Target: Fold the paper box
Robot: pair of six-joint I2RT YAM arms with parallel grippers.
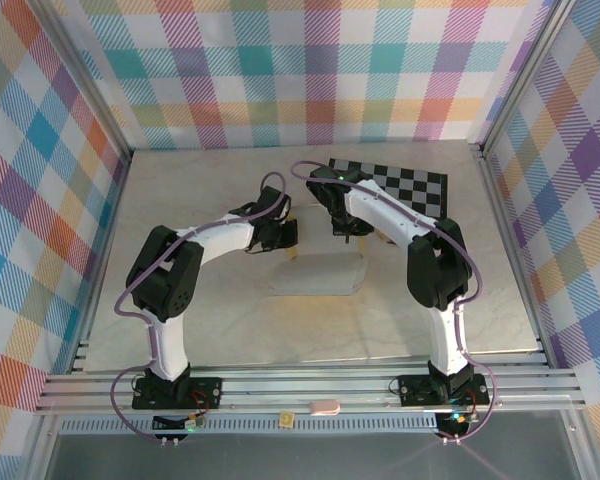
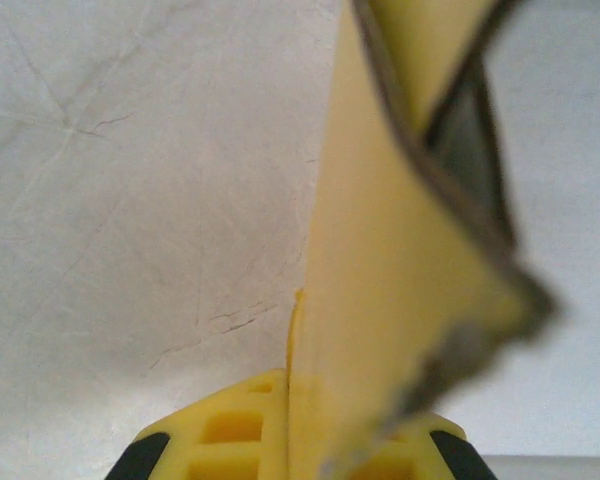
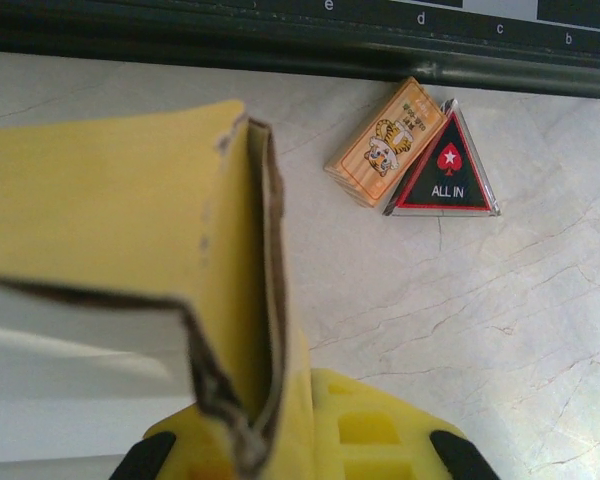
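Note:
The paper box (image 1: 320,274) lies in the middle of the table between both arms, its pale inner face up. In the left wrist view a mustard-yellow flap of the box (image 2: 400,250) stands upright, and my left gripper (image 2: 292,425) is shut on its lower edge. In the right wrist view a folded yellow wall of the box (image 3: 110,200) with a grey torn edge rises from my right gripper (image 3: 290,435), which is shut on it. From above, the left gripper (image 1: 288,236) and right gripper (image 1: 342,230) hold opposite sides of the box.
A black-and-white checkered board (image 1: 400,185) lies at the back right, and its dark edge (image 3: 280,45) is just beyond the box. Next to it lie an orange card pack (image 3: 385,140) and a triangular "ALL IN" marker (image 3: 445,180). Plaid walls enclose the marble table (image 1: 180,200).

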